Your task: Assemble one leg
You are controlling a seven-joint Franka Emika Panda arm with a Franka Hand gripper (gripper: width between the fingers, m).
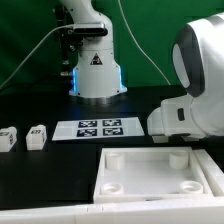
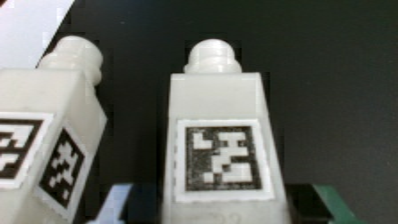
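Two white legs lie close together under the wrist camera, their pegs pointing away and their marker tags facing the lens. The gripper (image 2: pixel 222 210) is closing on the centre leg. Its dark fingers (image 2: pixel 125 205) straddle the foot of the centre leg (image 2: pixel 217 120), but it is not clamped yet.

The main risk, as I judge it, is the neighbour leg (image 2: pixel 50 120). It sits just beside the target, and one finger has to work in the narrow gap between them. A slightly off-centre lift could nudge the neighbour or drag both. Closing may also slide or twist the target before both pads bite (smooth plastic on a smooth surface would likely slip). A skewed hold would make the peg harder to line up with a corner socket of the table top (image 1: pixel 150 172).

The table (image 1: pixel 40 105) is flat and matte black, with the marker board (image 1: pixel 98 127) near its middle. A pair of legs (image 1: pixel 37 136) lies towards the exterior view's left. It is not the same pair, since the gripper is far from it in that view, where the arm's white bulk (image 1: pixel 200 80) fills the right side. A green curtain (image 1: pixel 150 30) hangs behind
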